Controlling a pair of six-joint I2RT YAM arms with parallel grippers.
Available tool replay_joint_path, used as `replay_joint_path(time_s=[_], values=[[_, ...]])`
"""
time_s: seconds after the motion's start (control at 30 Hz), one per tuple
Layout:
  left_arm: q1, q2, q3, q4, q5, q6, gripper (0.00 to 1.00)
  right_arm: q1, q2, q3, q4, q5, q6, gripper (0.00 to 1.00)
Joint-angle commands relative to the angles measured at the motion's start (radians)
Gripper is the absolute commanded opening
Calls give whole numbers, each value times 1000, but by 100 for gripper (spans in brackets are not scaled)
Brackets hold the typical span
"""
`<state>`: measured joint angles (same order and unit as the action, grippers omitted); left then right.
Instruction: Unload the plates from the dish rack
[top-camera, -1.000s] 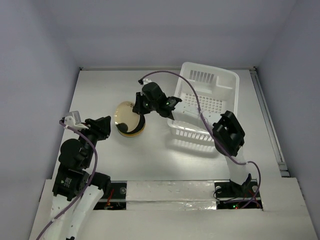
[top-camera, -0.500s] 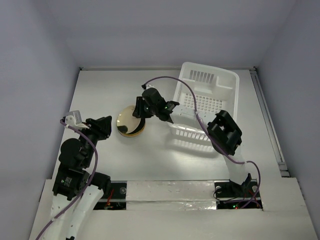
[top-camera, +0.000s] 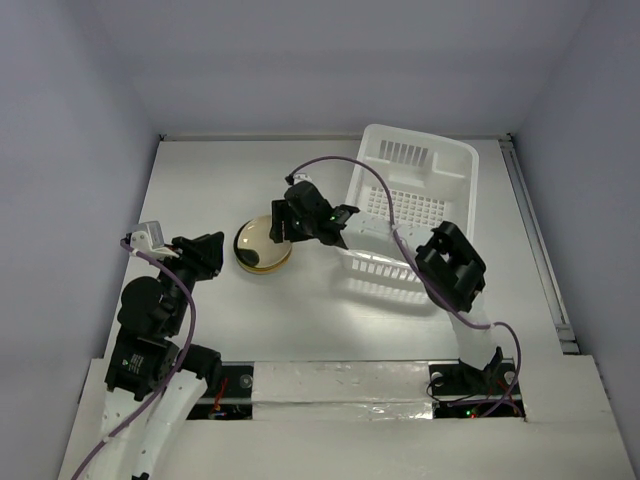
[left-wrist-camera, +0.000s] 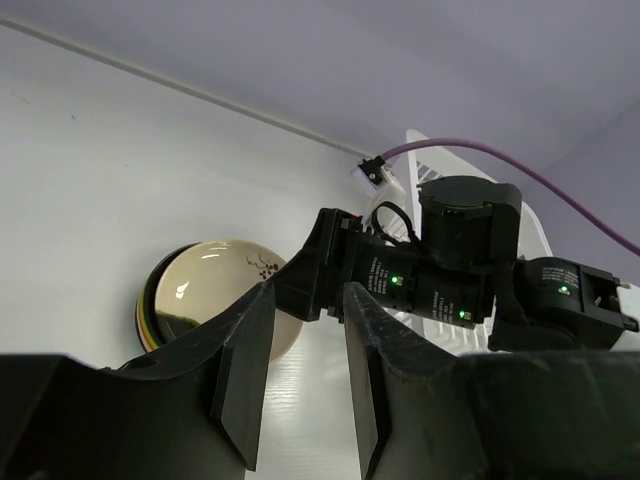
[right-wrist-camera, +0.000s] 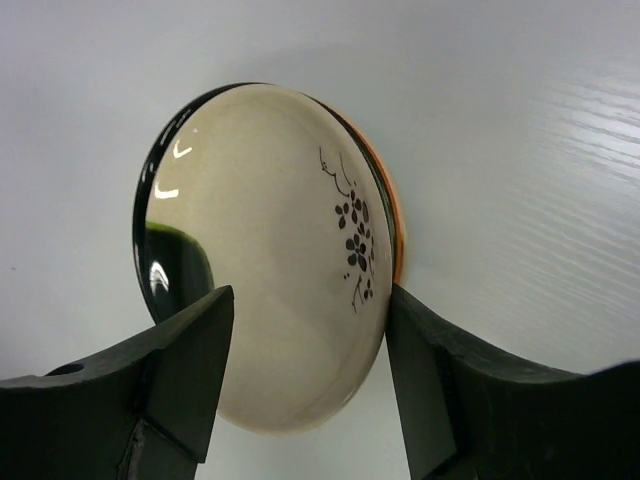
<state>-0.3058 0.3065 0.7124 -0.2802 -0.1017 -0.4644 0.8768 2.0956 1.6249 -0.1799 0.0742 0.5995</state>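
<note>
Right wrist view: right pincer spread, released; beige plate directly beneath, topping stack on table; rack behind its wrist. Risk: fingertip catching rim on lift-off, tipping plate, toppling stack. Left pincer likewise spread, empty.

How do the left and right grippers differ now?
The right gripper hangs over the plate stack, jaws spread wide; the left gripper sits apart from it, jaws narrower. The right arm is stretched out; the left arm is folded near its base. Neither visibly grips anything.
</note>
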Motion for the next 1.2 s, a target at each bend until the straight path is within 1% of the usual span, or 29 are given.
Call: replay_joint_path(time_s=[0.0,0.03,0.1,0.17,0.27,0.33,0.43,0.47,0.53,0.57,0.6,0.63,0.67,0.7,0.73,0.77,0.8,0.83,0.87,0.9,0.93,0.97,1.0,1.03,1.07,1.13,1.17], values=[[5,5,-10,52,19,7,31,-1,-84,26,-53,81,-70,67],[14,3,-10,52,20,7,31,-1,-85,29,-70,76,-84,70],[14,5,-10,52,22,7,31,-1,-91,41,-98,93,-101,73],[14,3,-8,52,22,7,30,-1,-95,47,-118,116,-110,83],[14,3,-10,53,23,7,31,8,-120,35,-128,156,-119,85],[14,3,-10,53,25,7,31,8,-143,1,-101,156,-124,81],[14,3,-10,53,25,9,31,19,-204,-52,-60,151,-129,68],[14,3,-10,52,25,9,31,19,-251,-69,-46,156,-130,52],[14,3,-10,53,26,9,31,28,-307,-121,0,162,-132,30],[14,5,-10,52,26,10,31,28,-339,-141,17,165,-133,10],[14,5,-8,53,26,10,31,28,-412,-166,40,173,-138,2],[14,5,-8,53,26,10,32,28,-452,-218,80,180,-148,0],[14,5,-8,53,26,10,32,28,-497,-247,97,190,-153,0],[14,5,-8,52,26,10,35,37,-593,-276,115,220,-158,0],[14,3,-8,55,39,10,36,37,-644,-310,149,242,-171,0],[14,3,-8,58,45,12,38,37,-696,-380,163,266,-179,0],[14,2,-8,59,49,12,43,37,-748,-414,169,316,-188,0],[14,-1,-8,62,59,12,45,37,-855,-446,210,338,-208,0],[14,-4,-7,65,60,13,47,37,-908,-477,218,360,-219,0],[14,-6,-7,65,62,13,52,37,-958,-535,226,389,-228,0],[14,-9,-5,65,68,16,55,37,-1056,-563,235,406,-245,0],[14,-9,-4,68,69,18,58,37,-1104,-589,238,429,-248,0],[14,-10,-1,73,72,21,62,37,-1152,-640,240,476,-250,1],[14,-7,2,75,80,26,64,37,-1201,-664,241,501,-256,2],[14,-9,5,78,80,35,65,37,-1299,-689,240,527,-257,4],[14,-15,9,88,79,38,69,37,-1402,-761,237,622,-259,7],[14,-15,12,91,77,38,70,37,-1454,-783,234,659,-257,10]])
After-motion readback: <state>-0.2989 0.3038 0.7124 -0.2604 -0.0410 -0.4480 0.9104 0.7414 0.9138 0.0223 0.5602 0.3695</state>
